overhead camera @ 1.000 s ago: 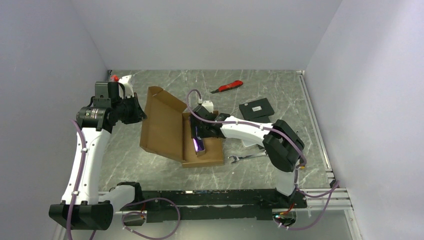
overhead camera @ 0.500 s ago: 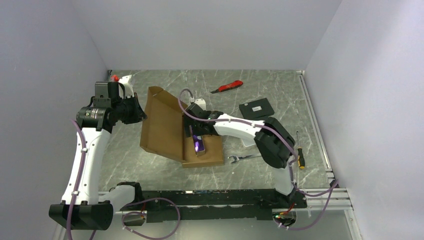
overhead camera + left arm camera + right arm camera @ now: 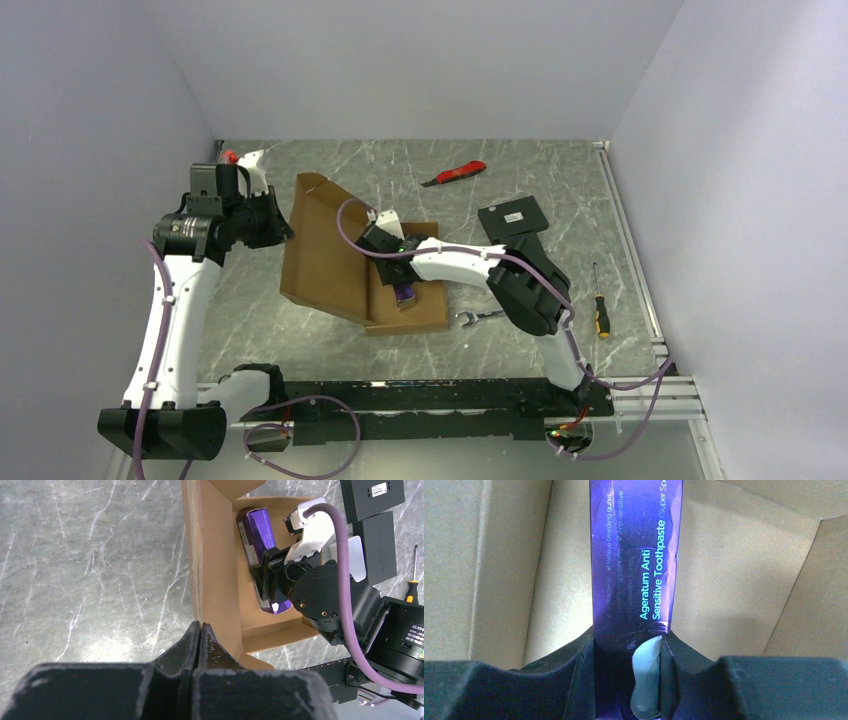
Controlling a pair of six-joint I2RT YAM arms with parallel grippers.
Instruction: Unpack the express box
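Note:
The express box (image 3: pixel 325 262) lies open mid-table, its brown lid raised and tilted to the left. My left gripper (image 3: pixel 284 231) is shut on the lid's left edge and holds it up; in the left wrist view the fingertips (image 3: pixel 200 628) pinch the cardboard edge (image 3: pixel 214 555). Inside the tray lies a purple toothpaste carton (image 3: pixel 405 294) (image 3: pixel 256 530). My right gripper (image 3: pixel 398 280) reaches into the tray and is shut on the middle of that carton (image 3: pixel 636 555), one finger on each long side (image 3: pixel 629 647).
A red utility knife (image 3: pixel 455 173) lies at the back. Black flat boxes (image 3: pixel 513 218) sit right of the express box. A wrench (image 3: pixel 480 317) and a screwdriver (image 3: pixel 600 312) lie to the right front. A red-and-white item (image 3: pixel 240 157) sits behind the left arm.
My right gripper moved down into the tray, then closed on the purple toothpaste carton. The left gripper and lid have not moved.

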